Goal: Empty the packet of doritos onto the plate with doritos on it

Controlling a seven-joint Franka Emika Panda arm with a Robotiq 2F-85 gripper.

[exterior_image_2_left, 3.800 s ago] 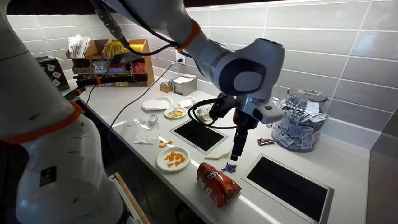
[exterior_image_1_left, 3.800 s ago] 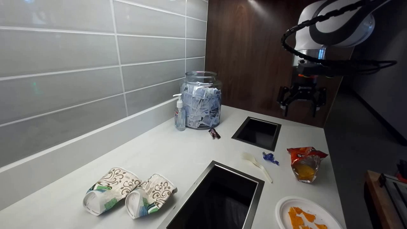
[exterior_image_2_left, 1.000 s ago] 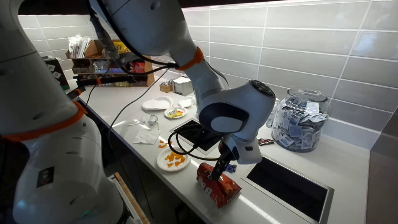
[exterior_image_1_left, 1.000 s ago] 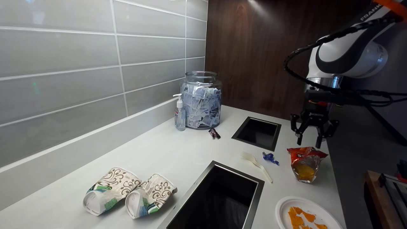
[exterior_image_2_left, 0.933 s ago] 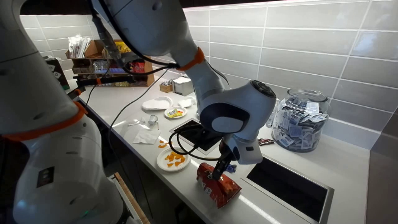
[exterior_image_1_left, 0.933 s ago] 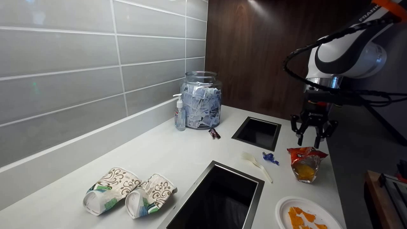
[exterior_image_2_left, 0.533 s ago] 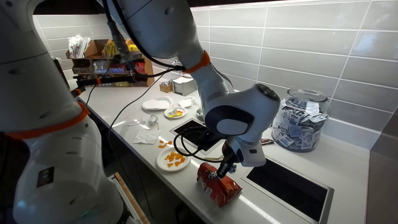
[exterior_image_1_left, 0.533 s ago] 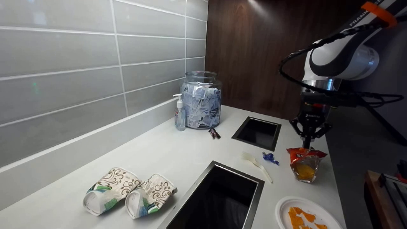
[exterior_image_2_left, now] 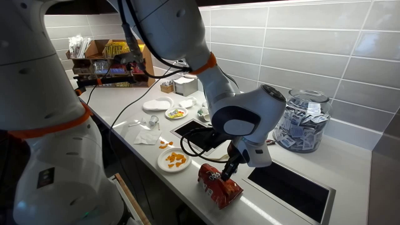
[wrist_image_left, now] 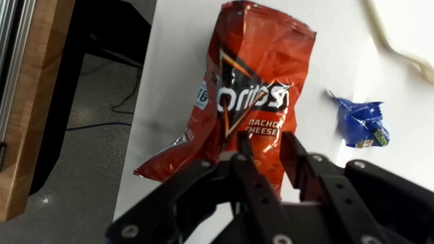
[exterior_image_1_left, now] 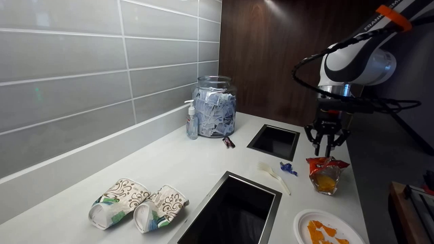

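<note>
The red-orange packet of doritos [wrist_image_left: 261,64] lies on the white counter, its logo facing up in the wrist view. In an exterior view the packet [exterior_image_1_left: 323,167] shows silver foil and a yellow-orange patch at its near end. My gripper [wrist_image_left: 266,137] points down over the packet's lower part, jaws partly open, with nothing held between them. In an exterior view the gripper [exterior_image_1_left: 322,153] sits just at the packet's top edge; whether the tips touch it I cannot tell. The plate with doritos on it [exterior_image_2_left: 161,162] is white and round, holding several orange chip pieces, close to the packet.
Beside the packet lie a blue wrapper [wrist_image_left: 364,123] and a pale plastic fork [exterior_image_1_left: 276,178]. The counter's edge [wrist_image_left: 135,118] runs close along the packet. A glass jar [exterior_image_1_left: 215,112], a pump bottle [exterior_image_1_left: 192,125] and two crumpled patterned cups [exterior_image_1_left: 118,203] stand or lie farther off.
My arm has come down from higher up to the packet. The jaws closed about half a second ago and have parted again slightly; the gripper has shifted a little sideways. The packet has barely moved.
</note>
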